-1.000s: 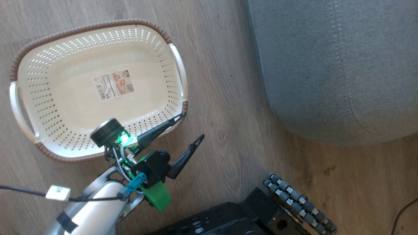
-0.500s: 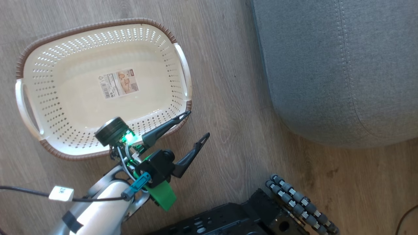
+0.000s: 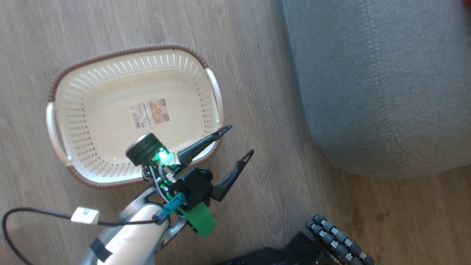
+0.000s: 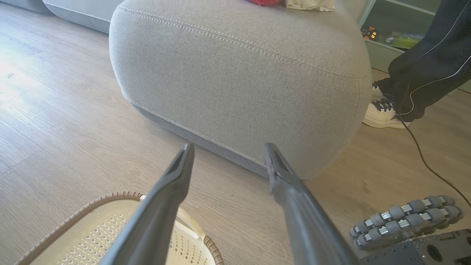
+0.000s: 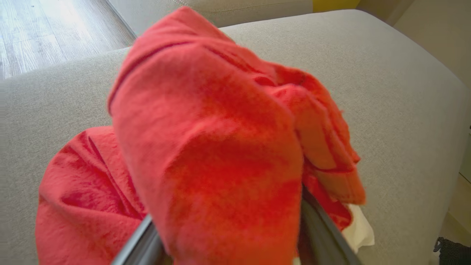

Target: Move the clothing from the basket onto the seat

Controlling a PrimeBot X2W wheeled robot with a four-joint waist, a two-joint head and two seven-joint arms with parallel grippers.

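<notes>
The clothing (image 5: pixel 220 129), bright red soft fabric, lies bunched on the grey seat (image 5: pixel 386 73) and drapes over my right gripper (image 5: pixel 230 191). Its two fingers (image 5: pixel 141 239) show wide apart under the cloth, so it is open; the tips are hidden. A red sliver of clothing (image 4: pixel 263 2) shows on top of the seat (image 4: pixel 239 73). The cream basket (image 3: pixel 110 73) stands on the wood floor left of the seat (image 3: pixel 386 92), with only a label on its floor. My left gripper (image 3: pixel 241 140) hangs open beside the basket's near right corner (image 4: pixel 92 206), its fingers (image 4: pixel 176 176) pointing at the seat's side.
A person's dark trouser leg and white shoe (image 4: pixel 384 110) stand at the seat's far corner. My base's roller wheels (image 3: pixel 338 239) sit on the floor below the seat. A black cable (image 3: pixel 36 217) trails from my left forearm. A white item (image 4: pixel 309 4) lies beside the red cloth.
The head camera has shifted, so the basket sits lower and looks smaller in the picture. A sliver of red now shows at the top right corner. My left gripper stays open.
</notes>
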